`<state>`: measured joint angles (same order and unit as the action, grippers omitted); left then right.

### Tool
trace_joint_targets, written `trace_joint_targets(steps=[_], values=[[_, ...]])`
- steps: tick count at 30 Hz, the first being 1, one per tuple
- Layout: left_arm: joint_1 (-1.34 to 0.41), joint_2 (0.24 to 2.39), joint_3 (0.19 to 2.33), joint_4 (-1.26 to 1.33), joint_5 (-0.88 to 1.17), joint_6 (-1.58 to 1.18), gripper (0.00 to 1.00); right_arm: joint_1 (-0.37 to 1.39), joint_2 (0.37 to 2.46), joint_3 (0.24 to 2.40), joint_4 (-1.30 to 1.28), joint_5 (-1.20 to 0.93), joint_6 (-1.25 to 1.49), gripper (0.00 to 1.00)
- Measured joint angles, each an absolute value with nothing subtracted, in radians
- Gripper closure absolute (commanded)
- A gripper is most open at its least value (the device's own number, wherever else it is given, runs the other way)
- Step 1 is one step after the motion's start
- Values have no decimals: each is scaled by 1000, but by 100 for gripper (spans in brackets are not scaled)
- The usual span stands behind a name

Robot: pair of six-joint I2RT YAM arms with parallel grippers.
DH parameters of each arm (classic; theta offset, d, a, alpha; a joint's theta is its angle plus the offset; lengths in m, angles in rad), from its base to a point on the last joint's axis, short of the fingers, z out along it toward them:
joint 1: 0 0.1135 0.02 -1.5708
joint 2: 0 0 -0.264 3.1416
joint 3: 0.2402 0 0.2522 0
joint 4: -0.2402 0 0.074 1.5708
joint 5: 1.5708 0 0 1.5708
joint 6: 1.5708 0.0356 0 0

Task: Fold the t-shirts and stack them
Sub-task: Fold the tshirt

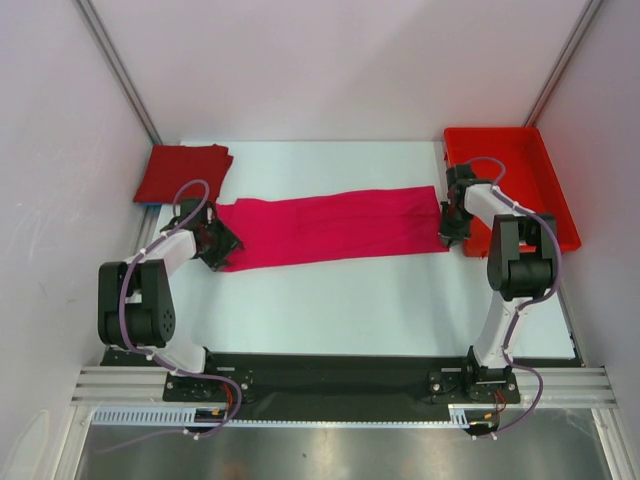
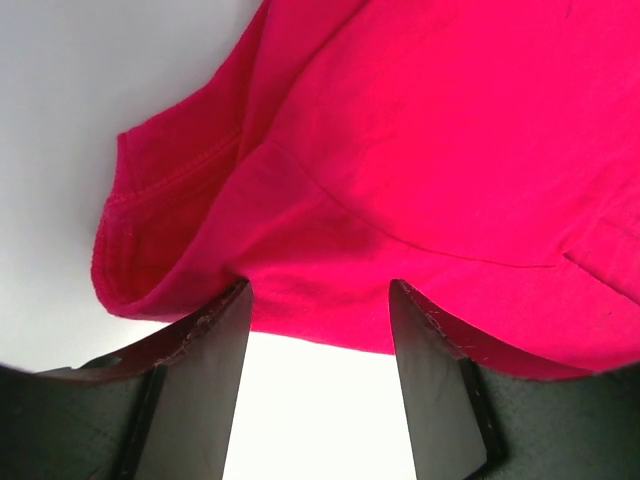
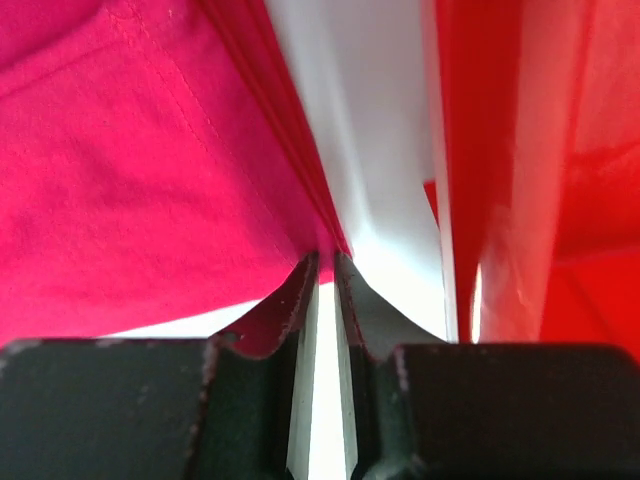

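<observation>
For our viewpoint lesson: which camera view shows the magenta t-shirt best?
The top external view. There the magenta t-shirt shows whole, as a long strip lying across the table. The left wrist view shows only one hemmed corner of it. The right wrist view shows only one end and its edge, close up.

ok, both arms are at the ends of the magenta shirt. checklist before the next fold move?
1. Right end effector gripping the magenta t-shirt: jaws nearly closed just over its right hem corner. not ok.
2. Left end effector gripping the left end: jaws open, hem only at the fingertips. not ok.
3. Shirt lying as a flat strip between the two arms: ok.
4. Crimson t-shirt folded at the far left corner, apart from the strip: ok.
5. Red tray clearance from the right arm: cannot tell.
</observation>
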<state>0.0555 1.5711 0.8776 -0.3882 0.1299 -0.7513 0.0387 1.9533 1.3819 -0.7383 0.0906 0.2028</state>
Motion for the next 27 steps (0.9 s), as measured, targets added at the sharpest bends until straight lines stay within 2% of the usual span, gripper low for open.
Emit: trace_joint_targets(steps=[8,13,19,27], values=[[54,1554,878,-418,94,-720,36,44,1937,1375,-744,136,206,85],[51,1449,877,-483,37,-706,31,67,1937,1440,-780,160,204,73],[51,1357,861,-496,29,-722,31,154,1948,1552,-769,167,199,73],[48,1360,832,-513,34,-733,34,131,1958,1395,-735,157,206,72]])
